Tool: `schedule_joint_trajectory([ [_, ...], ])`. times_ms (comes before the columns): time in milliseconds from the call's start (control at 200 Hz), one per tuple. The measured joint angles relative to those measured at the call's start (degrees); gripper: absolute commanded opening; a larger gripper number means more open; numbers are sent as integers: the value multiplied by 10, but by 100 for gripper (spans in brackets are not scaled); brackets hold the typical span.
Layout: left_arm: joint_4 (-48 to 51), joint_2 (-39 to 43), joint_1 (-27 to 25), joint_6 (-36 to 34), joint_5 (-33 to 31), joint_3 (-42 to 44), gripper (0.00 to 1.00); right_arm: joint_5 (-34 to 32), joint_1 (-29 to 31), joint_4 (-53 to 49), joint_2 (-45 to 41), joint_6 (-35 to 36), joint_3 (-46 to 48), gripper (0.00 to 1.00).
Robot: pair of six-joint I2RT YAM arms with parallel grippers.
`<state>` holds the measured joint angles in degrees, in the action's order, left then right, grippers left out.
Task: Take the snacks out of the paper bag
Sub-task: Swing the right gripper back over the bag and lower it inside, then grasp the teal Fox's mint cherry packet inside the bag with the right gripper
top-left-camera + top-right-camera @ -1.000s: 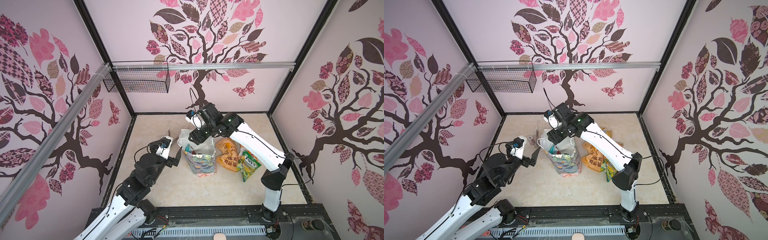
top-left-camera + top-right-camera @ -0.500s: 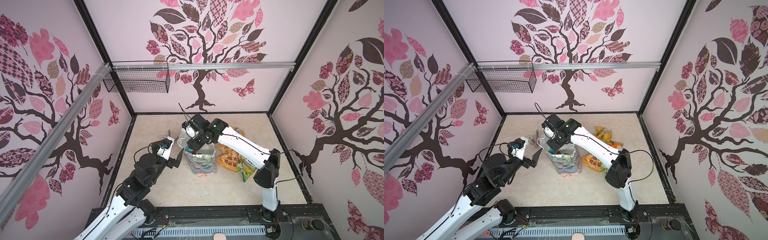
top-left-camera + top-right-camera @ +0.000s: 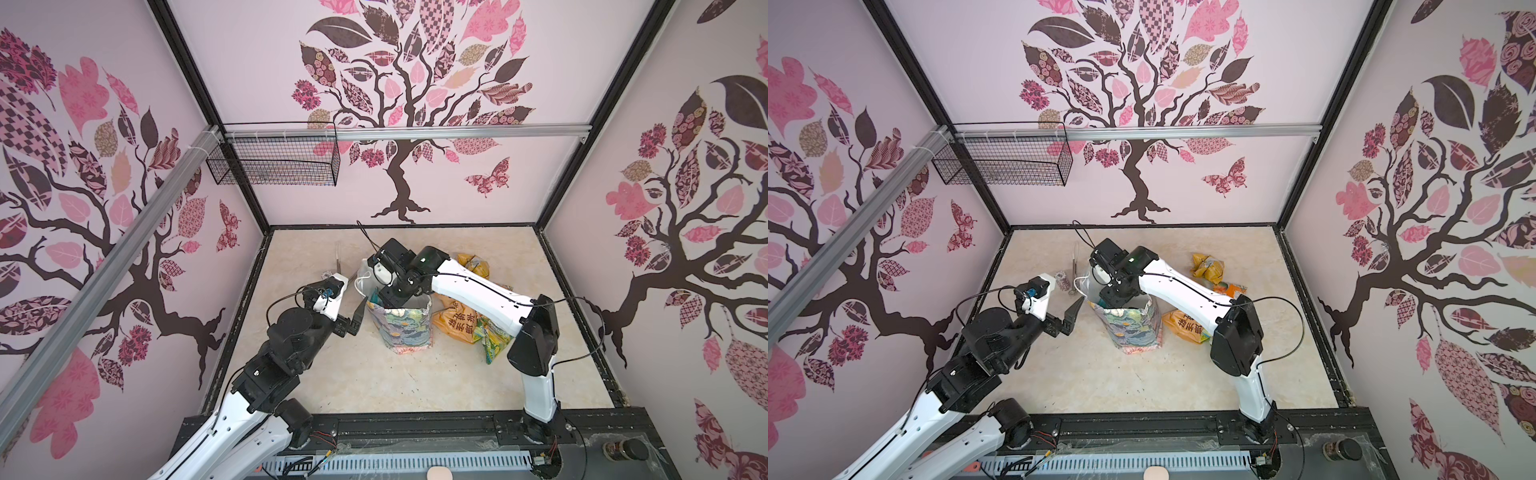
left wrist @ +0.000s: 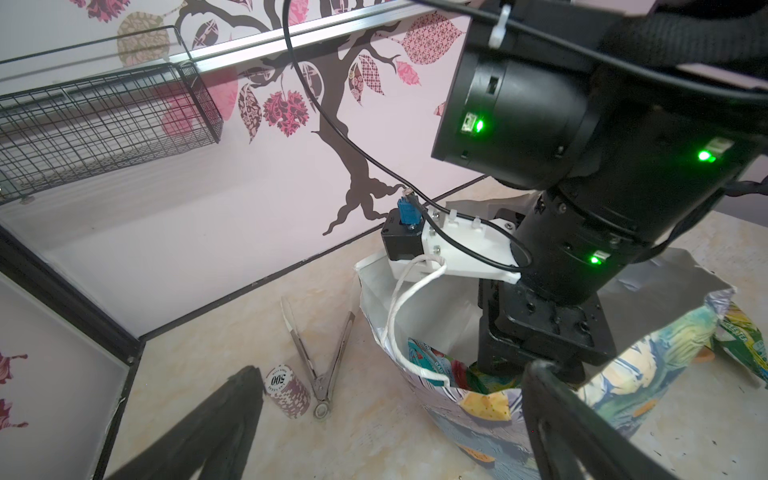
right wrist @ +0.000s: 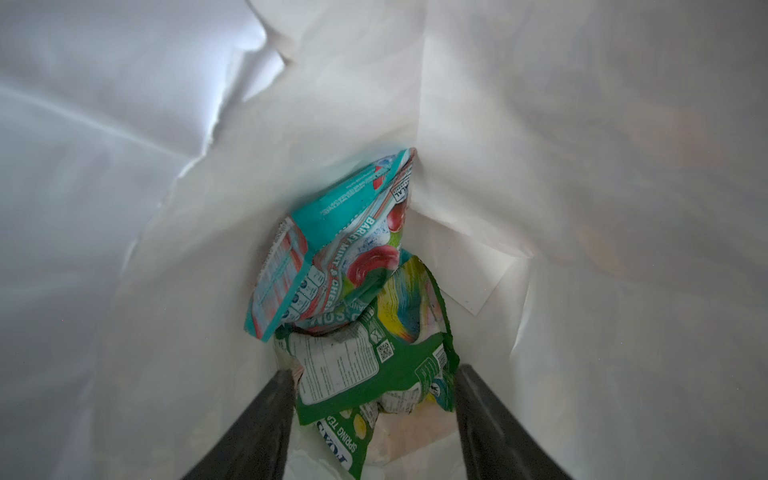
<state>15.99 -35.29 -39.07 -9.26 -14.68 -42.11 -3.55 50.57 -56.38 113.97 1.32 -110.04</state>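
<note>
The right pincer (image 5: 374,370), released, is down inside the paper bag (image 3: 405,332), a green packet (image 5: 399,365) between its fingers and a teal packet (image 5: 332,249) just beyond. The left pincer (image 3: 353,320) hangs released beside the bag.

The beige marbled table (image 3: 374,382) carries an upright paper bag (image 3: 405,328). An orange packet (image 3: 455,322) and a green packet (image 3: 492,338) lie beside it, with yellow packets (image 3: 1206,266) farther back. Tongs (image 4: 320,361) and a stack of chips (image 4: 289,390) lie on its other side.
</note>
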Motion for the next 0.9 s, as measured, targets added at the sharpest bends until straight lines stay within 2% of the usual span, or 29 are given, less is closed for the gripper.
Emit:
schedule_joint_trajectory([
  [310,0,1,0,0,4,0,99,-26,0,1,31,-2,9,73],
  [500,0,1,0,0,7,0,98,-47,0,-1,47,-11,14,84],
  [835,0,2,0,-2,8,0,98,-73,0,9,70,-22,57,85],
  [895,0,2,0,-2,8,0,99,-74,0,14,73,-26,60,88],
])
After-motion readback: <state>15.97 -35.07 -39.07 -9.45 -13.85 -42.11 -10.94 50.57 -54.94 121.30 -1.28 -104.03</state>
